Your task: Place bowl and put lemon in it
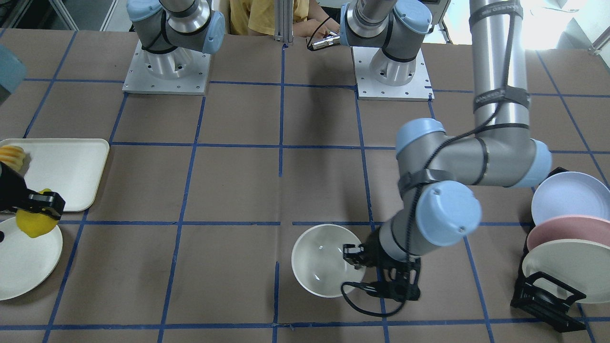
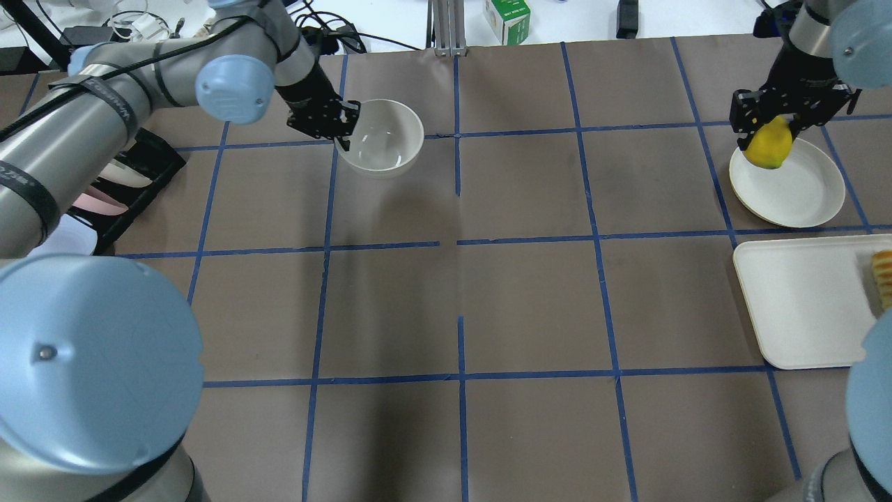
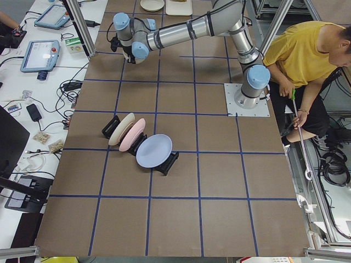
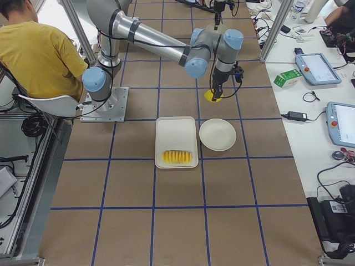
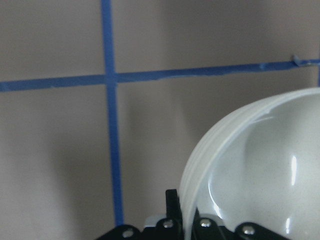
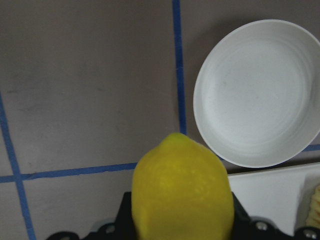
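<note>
The cream-white bowl (image 1: 320,262) is held in the air over the table's middle on the far side from the robot; it also shows in the overhead view (image 2: 383,139) and the left wrist view (image 5: 265,170). My left gripper (image 1: 355,257) (image 2: 343,125) is shut on the bowl's rim, one finger inside and one outside. The bowl does not touch the table. My right gripper (image 1: 42,208) (image 2: 770,127) is shut on the yellow lemon (image 1: 33,226) (image 2: 766,145) (image 6: 182,195) and holds it in the air over the edge of a white plate.
A white round plate (image 2: 794,188) (image 6: 260,95) lies under the lemon. Beside it is a white tray (image 2: 801,300) with a ridged bread roll. A black rack with three plates (image 1: 567,238) stands near the left arm. A person in yellow sits behind the robot.
</note>
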`<control>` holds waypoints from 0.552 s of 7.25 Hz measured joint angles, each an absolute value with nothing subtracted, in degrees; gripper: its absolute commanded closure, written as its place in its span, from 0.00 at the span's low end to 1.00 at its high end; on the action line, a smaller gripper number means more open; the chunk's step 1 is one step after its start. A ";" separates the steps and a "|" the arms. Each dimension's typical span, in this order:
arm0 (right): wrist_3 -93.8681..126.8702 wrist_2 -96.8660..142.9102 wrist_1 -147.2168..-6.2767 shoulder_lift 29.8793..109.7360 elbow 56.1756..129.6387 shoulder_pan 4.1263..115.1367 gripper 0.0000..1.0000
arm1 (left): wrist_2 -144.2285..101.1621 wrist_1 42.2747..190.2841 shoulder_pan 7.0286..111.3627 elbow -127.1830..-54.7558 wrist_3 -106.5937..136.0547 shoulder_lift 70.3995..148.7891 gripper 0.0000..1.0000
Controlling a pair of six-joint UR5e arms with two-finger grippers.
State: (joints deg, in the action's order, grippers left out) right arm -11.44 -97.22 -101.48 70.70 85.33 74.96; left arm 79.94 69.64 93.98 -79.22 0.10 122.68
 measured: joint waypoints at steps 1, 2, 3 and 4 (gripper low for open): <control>-8.34 -97.15 -100.48 71.54 85.53 77.33 1.00 | 79.92 68.85 96.81 -82.76 2.79 120.97 1.00; -6.27 -96.06 -99.84 72.54 85.86 79.09 1.00 | 79.95 65.77 98.38 -87.44 4.55 119.39 1.00; -3.73 -93.94 -99.51 73.31 86.01 80.87 1.00 | 79.91 60.67 99.25 -92.26 6.09 118.20 1.00; -0.26 -92.44 -99.38 73.82 86.05 83.29 1.00 | 79.83 55.95 100.09 -96.14 7.40 117.52 1.00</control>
